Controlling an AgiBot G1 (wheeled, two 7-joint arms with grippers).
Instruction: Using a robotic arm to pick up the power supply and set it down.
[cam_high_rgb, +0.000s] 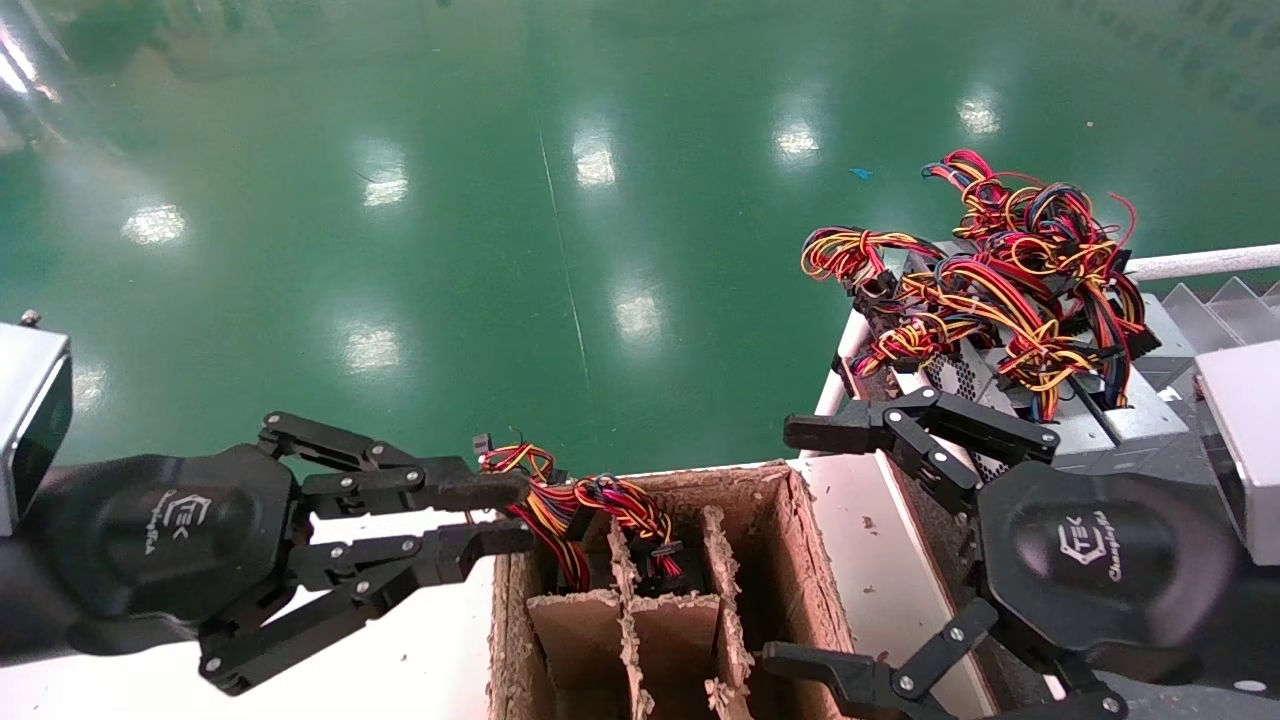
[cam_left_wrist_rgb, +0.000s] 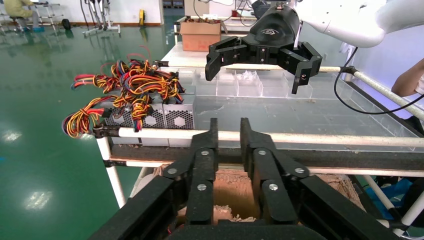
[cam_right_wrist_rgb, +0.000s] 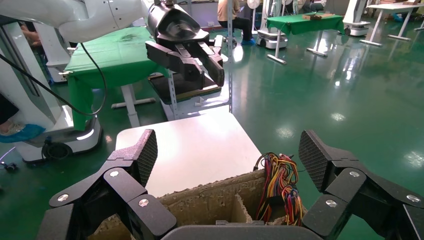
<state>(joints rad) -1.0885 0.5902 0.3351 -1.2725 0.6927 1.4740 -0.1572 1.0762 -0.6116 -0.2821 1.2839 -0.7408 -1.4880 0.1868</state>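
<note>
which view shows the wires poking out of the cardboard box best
The head view: the wire bundle rises from the cardboard box compartment, beside the left gripper. The right wrist view shows it partly; the left wrist view hides it.

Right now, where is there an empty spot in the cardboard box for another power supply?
The cardboard divider box has a bare wide compartment on its right-hand side, bordered by the tall divider. Its left-hand slots are crowded with coloured wires. The white tabletop beside the left hand is bare. The right hand hangs open.
</note>
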